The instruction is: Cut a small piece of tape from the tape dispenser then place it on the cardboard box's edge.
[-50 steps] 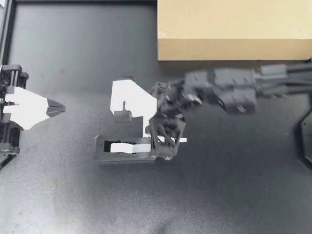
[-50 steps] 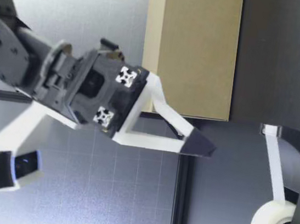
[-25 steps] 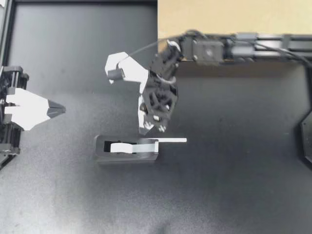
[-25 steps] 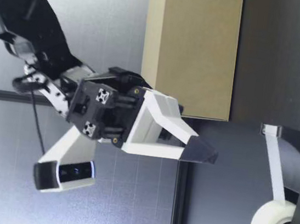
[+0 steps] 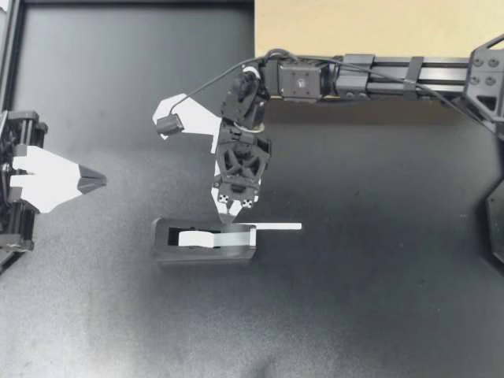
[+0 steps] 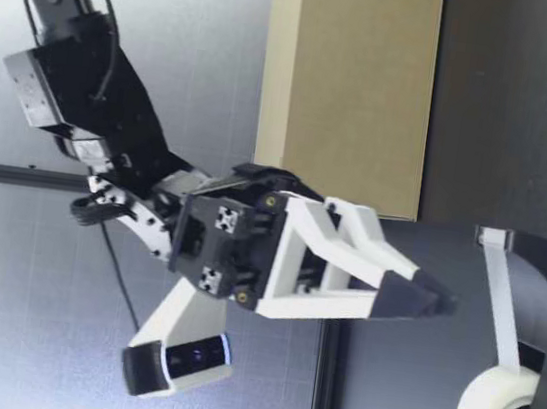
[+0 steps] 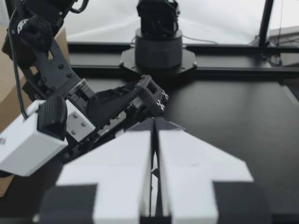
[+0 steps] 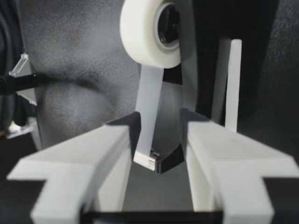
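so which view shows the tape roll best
The right wrist view: the tape roll is close, its face and hub clear. The low view shows part of it; the top view shows it small, edge-on; the left wrist view, nothing.

Matt brown cardboard box, smooth white tape roll, matt black plastic dispenser, dark matt table

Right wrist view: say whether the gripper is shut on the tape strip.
No: my right gripper is open, the tape strip still beyond its fingertips.
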{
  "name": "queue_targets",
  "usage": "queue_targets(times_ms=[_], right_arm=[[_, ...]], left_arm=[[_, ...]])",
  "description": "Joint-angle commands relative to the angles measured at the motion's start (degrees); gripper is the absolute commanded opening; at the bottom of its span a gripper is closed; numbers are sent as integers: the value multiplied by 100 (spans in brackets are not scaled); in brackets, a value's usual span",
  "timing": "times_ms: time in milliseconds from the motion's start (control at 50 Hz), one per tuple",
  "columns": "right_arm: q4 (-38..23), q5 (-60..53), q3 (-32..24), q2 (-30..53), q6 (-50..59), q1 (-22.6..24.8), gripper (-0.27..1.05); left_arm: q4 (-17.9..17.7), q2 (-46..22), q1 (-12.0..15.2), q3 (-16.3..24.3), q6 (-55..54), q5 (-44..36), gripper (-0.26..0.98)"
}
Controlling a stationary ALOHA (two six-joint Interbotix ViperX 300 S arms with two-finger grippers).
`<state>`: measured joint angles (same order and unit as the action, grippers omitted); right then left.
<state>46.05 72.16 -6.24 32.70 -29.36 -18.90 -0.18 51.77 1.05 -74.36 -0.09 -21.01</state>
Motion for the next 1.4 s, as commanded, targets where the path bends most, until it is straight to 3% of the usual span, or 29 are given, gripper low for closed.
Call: queue_targets(times_ms=[0, 640, 1160, 1380], right_arm=[[70, 88, -141, -97, 70, 35, 44], [79, 308, -105, 44, 264, 264, 40], [-53, 132, -105, -79, 299, 281, -1], [-26, 141, -105, -237, 308, 281, -6]], left_arm=[[-9, -35, 9, 70, -9, -53, -12], [-9, -35, 9, 114, 0, -53, -12], [-9, -35, 9, 158, 0, -79, -12], [-9, -35, 0, 167, 0, -79, -12]])
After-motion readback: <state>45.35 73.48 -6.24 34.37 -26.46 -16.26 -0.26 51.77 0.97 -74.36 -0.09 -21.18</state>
